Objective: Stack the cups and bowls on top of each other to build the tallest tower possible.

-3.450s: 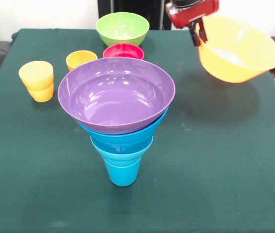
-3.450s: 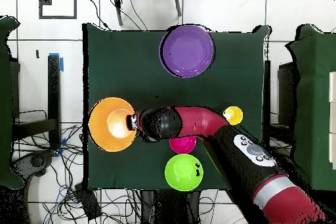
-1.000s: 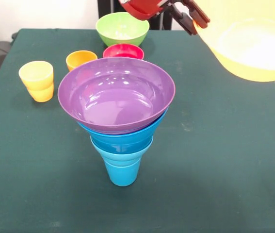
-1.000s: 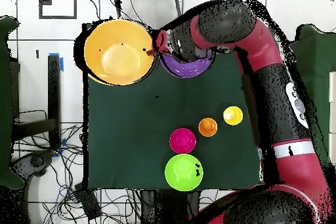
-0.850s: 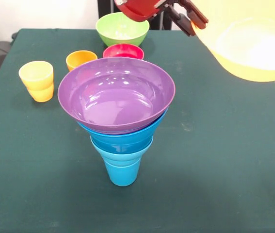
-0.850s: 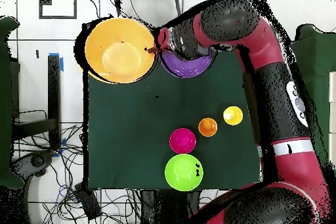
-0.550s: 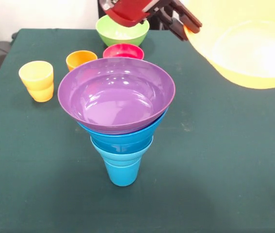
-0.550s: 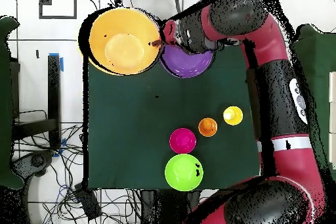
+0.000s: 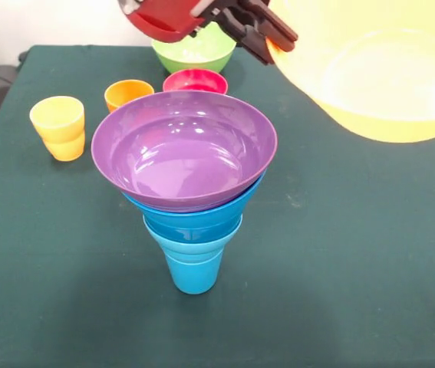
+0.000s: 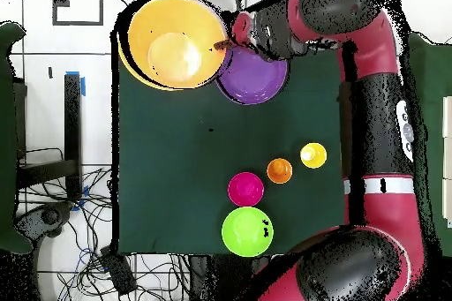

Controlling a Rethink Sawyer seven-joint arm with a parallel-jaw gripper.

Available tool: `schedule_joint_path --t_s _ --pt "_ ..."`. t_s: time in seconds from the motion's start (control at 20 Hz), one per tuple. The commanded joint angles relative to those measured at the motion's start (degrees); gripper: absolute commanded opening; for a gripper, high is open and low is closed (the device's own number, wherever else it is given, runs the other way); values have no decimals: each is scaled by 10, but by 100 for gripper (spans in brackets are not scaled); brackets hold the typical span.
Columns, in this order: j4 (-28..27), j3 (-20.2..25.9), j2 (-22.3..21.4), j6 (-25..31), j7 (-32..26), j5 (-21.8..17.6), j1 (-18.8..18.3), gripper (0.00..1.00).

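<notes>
Overhead view: the dark green cloth-covered tabletop [image 10: 177, 191] stands on a pale tiled floor [image 10: 44, 77], with a tangle of black cables [image 10: 79, 244] along one side and more green-draped furniture [image 10: 433, 139] at the opposite edge of the picture. The end effector [image 9: 267, 34] is clamped on the rim of the yellow-orange bowl [image 9: 378, 69], holding it in the air beside and above the tower [image 9: 190, 192], over the tabletop's corner. The tower stands near one tabletop edge: a blue cup [image 9: 194, 272] at the base, blue bowls [image 9: 198, 218] on it, and the purple bowl [image 9: 182, 149] on top. Toward the opposite edge sit the green bowl [image 9: 194, 46], the red bowl [image 9: 195, 80], the orange cup [image 9: 127, 94] and the yellow cup [image 9: 58, 126], all apart from the tower.
</notes>
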Motion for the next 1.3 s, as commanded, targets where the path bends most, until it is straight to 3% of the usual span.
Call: schedule_joint_path --t_s 0.05,0.35,0.95,1.3 --pt "-67 8 1 62 -155 -42 22 0" --pt "-77 8 -5 59 -181 -63 18 0" --pt "-156 20 13 133 -241 -113 15 0" --pt "-159 20 12 147 -264 -124 4 0"
